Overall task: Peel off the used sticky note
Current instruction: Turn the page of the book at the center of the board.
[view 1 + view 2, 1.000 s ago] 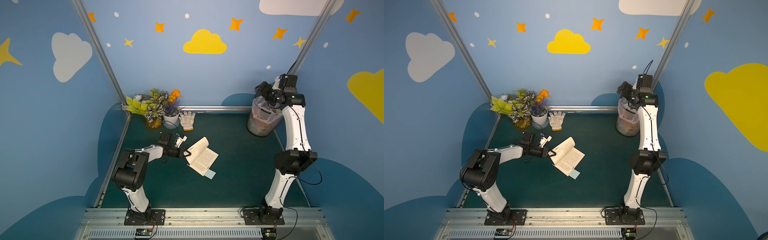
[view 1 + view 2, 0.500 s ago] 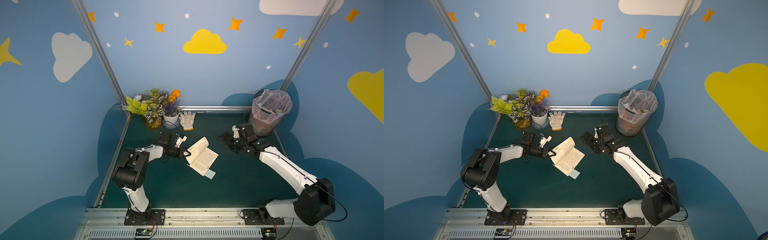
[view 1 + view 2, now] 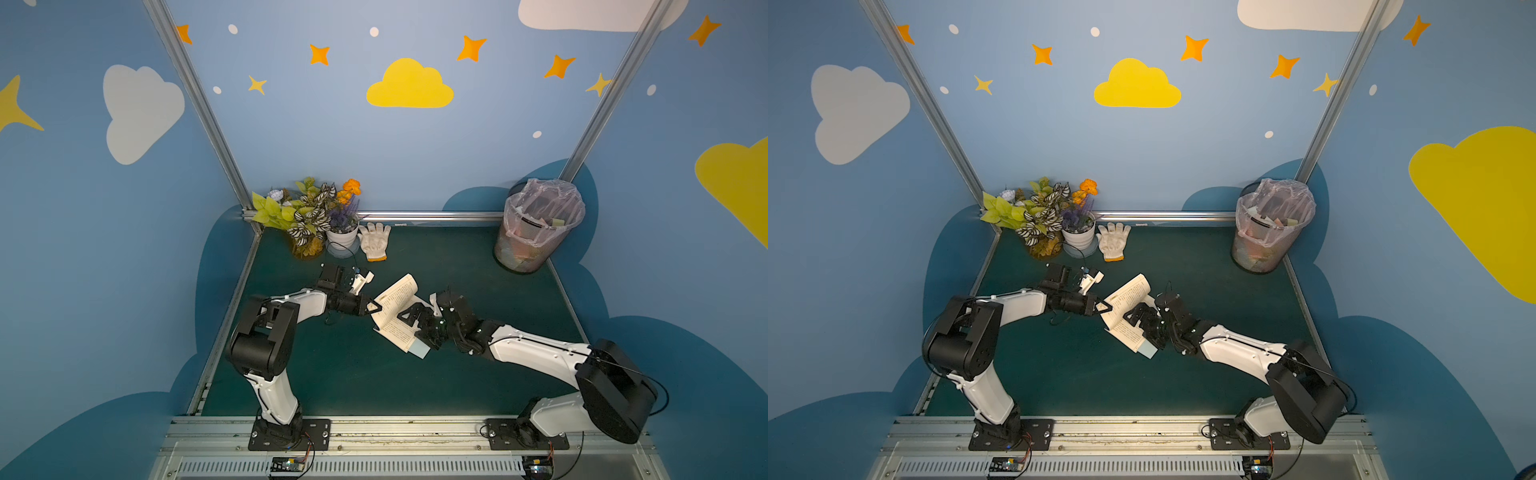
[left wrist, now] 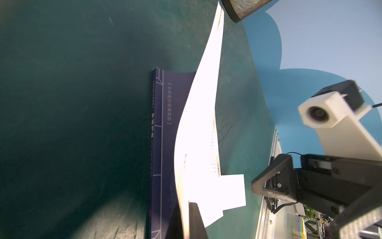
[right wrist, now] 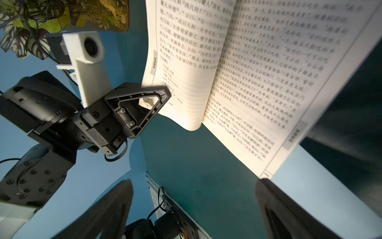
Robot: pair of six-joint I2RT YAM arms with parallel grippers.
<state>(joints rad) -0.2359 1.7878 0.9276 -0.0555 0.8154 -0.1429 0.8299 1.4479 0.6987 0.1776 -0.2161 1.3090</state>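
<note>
R pincer (image 3: pixel 417 328) has come from bin (image 3: pixel 515 253) to sticky note (image 3: pixel 420 351), released, ready to nip. L pincer (image 3: pixel 374 307) stays clenched on book (image 3: pixel 395 295) page.
</note>
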